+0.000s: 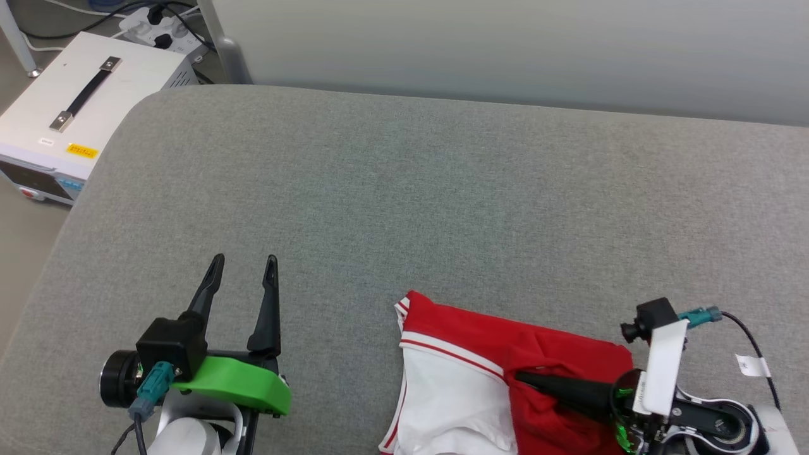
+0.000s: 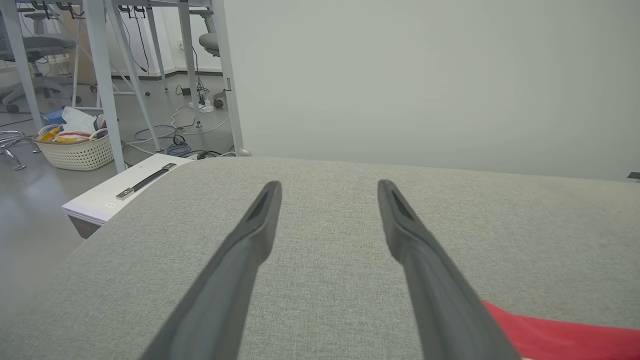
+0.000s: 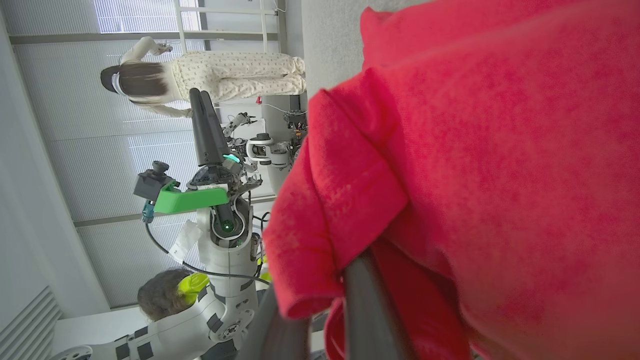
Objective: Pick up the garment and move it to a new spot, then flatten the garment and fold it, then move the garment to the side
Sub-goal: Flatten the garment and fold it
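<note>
The right gripper (image 1: 523,379) has its two dark fingers (image 3: 367,310) pressed together on a bunch of red cloth, pinching the garment (image 1: 468,344) somewhere near its middle. The fabric puckers at the tips, and seen from the right wrist it drapes over both fingers. The rest of the garment lies crumpled on the grey cushion (image 1: 404,189) around those jaws, with a white sleeve with red-striped trim spread just past the tips. The left gripper (image 1: 245,260) has its jaws wide apart, with only bare cushion between them. The garment's red edge lies off to the outside of one finger, apart from it. A white box (image 1: 38,120) with a black handle stands on the floor off the opposite side, beyond the cushion's edge.
</note>
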You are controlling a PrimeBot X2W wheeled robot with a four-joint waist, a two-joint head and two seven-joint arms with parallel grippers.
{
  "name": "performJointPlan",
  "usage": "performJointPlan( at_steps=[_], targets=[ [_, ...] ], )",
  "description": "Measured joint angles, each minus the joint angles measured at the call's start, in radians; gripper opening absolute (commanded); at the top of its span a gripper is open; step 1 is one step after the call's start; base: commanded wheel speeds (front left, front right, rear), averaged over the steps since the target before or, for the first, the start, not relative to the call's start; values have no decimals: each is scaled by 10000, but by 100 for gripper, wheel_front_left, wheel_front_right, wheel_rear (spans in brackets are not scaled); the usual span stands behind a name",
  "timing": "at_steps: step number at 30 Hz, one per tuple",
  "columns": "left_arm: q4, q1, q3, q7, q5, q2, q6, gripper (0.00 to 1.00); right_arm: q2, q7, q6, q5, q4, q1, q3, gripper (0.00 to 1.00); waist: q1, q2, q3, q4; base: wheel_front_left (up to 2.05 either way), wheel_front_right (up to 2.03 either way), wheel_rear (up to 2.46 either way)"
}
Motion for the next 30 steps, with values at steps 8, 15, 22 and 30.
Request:
performJointPlan(
  at_steps=[8, 15, 22, 30],
  targets=[
    [29, -275, -15, -2, 4, -188, -90, 100, 29, -2382, 0, 945, 94, -644, 2470, 0, 0, 0, 421, 272, 0, 0, 0],
    [109, -443, 23, -2, 109, -372, -104, 100, 44, -3534, -2, -10, 894, -812, 3189, 17, 0, 0, 818, 414, 0, 0, 0],
    [222, -446, 153, -2, 249, -502, -278, 100, 40, -4138, -6, 102, 1049, -820, 3618, 100, 0, 0, 876, 274, 0, 0, 0],
    [347, -452, 238, -2, 445, -570, -357, 100, -115, -5214, -10, -871, -477, -875, 3919, 100, 0, 0, 605, 82, 0, 0, 0]
  ],
)
